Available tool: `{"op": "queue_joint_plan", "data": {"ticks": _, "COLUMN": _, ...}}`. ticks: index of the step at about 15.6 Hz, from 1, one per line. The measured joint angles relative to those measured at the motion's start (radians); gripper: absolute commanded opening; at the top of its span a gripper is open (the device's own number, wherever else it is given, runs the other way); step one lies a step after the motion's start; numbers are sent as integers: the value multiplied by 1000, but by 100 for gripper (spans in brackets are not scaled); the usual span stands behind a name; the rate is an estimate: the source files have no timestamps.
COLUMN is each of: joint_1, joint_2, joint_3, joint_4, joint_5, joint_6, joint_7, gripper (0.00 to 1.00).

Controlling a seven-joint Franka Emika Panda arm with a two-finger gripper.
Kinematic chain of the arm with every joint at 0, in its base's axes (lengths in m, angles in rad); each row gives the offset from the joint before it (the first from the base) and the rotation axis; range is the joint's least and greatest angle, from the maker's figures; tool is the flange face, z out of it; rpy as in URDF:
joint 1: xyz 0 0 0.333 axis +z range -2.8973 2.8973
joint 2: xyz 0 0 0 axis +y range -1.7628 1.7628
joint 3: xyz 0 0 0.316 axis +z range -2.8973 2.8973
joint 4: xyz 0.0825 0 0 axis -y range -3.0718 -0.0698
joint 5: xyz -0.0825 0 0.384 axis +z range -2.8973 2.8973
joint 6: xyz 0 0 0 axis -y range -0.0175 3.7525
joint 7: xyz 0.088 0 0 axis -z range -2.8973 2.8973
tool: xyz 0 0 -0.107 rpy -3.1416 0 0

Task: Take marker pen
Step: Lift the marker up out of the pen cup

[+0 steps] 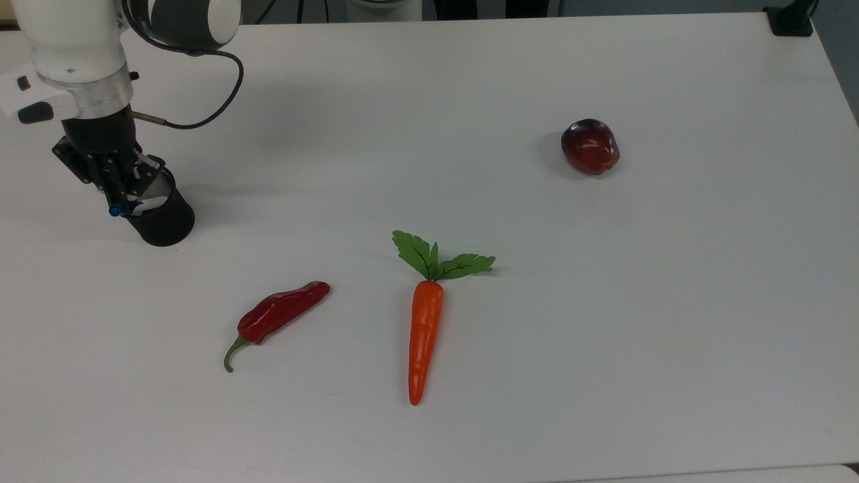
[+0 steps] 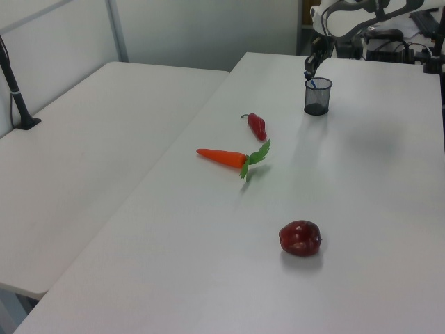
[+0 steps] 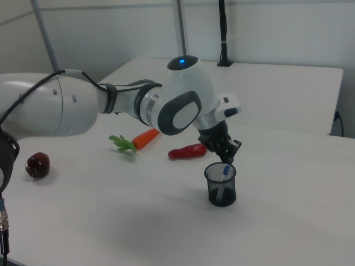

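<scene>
The arm reaches down in the upper left of the top view, its gripper (image 1: 126,198) right at the rim of a black mesh cup (image 1: 161,221) that stands on the white worktop (image 1: 470,100). The marker pen (image 3: 223,180) stands tilted inside that cup; in the right view, low and right of the middle, its white barrel shows through the mesh with the blue cap up at the rim. In the top view a blue tip (image 1: 115,211) pokes out just under the black fingers (image 1: 111,181). The fingers sit drawn close together around the pen's top, but I cannot tell from here whether they actually press on it.

In the left view the cup (image 2: 317,97) is up at the top right of the frame, with the gripper (image 2: 309,71) just above it.

The rest lies well apart from the cup. In the top view a red chilli pepper (image 1: 282,315) lies left of the frame's middle, a carrot (image 1: 424,332) with green leaves lies near the middle, pointing toward the bottom edge, and a dark red apple (image 1: 590,146) sits in the upper right.
</scene>
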Motion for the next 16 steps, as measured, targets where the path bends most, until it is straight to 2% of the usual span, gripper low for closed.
{"op": "queue_joint_plan", "data": {"ticks": 5, "joint_1": -1, "joint_2": -27, "joint_3": 0, "joint_4": 23, "joint_5": 10, "joint_6": 0, "joint_7": 16, "gripper": 13}}
{"op": "queue_joint_plan", "data": {"ticks": 12, "joint_1": -4, "joint_2": -158, "joint_3": 0, "joint_4": 31, "joint_5": 35, "joint_6": -30, "joint_7": 31, "gripper": 13}}
{"op": "queue_joint_plan", "data": {"ticks": 16, "joint_1": 0, "joint_2": -216, "joint_3": 6, "joint_4": 31, "joint_5": 36, "joint_6": -117, "joint_7": 37, "gripper": 13}}
